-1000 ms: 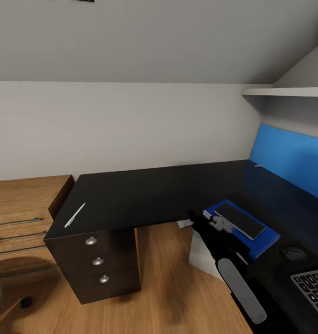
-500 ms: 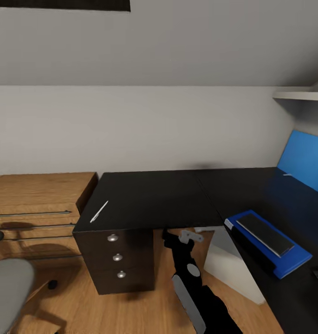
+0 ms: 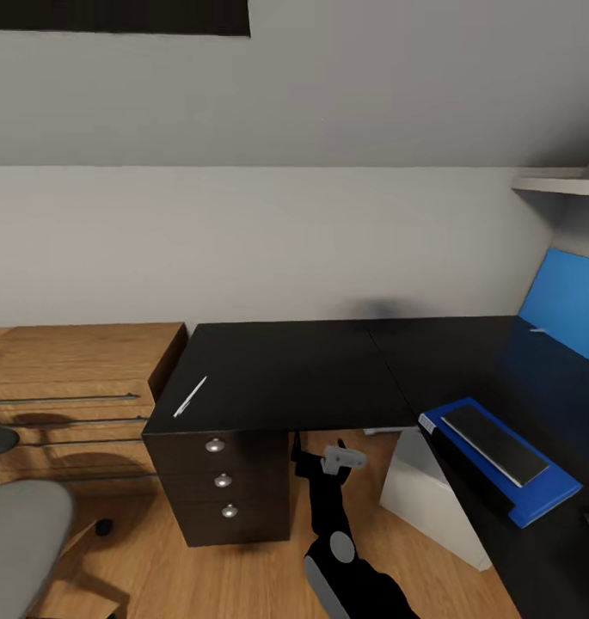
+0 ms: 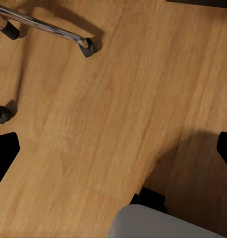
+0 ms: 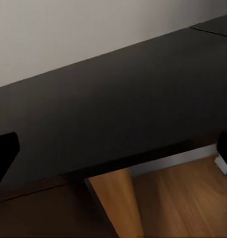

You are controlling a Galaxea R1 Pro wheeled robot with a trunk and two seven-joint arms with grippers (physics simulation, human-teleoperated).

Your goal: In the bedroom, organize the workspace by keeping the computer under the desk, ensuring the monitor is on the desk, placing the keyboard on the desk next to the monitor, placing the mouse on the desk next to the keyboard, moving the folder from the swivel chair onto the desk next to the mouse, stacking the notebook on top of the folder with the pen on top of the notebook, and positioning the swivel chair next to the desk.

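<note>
The desk [image 3: 285,370] has a glossy black L-shaped top. Near its left edge lies the white pen [image 3: 190,396]. On the right wing the blue folder [image 3: 543,503] carries the grey notebook [image 3: 493,443]. The white computer [image 3: 427,503] stands under that wing. The swivel chair's grey seat [image 3: 19,550] shows at the lower left, and its chrome leg [image 4: 48,27] lies over the floor. My right gripper [image 3: 341,457] hangs open below the desk's front edge, its fingertips [image 5: 4,153] wide apart facing the desk top [image 5: 118,99]. My left gripper [image 4: 113,153] is open over the wooden floor.
A black three-drawer unit [image 3: 221,490] stands under the desk's left end. A light wooden drawer chest [image 3: 70,387] sits against it on the left. A blue wall panel [image 3: 569,305] and a white shelf [image 3: 556,183] are at the far right.
The camera has turned left, so the scene slid right. My right arm has drawn back from the folder and notebook and now hangs low before the drawer unit.
</note>
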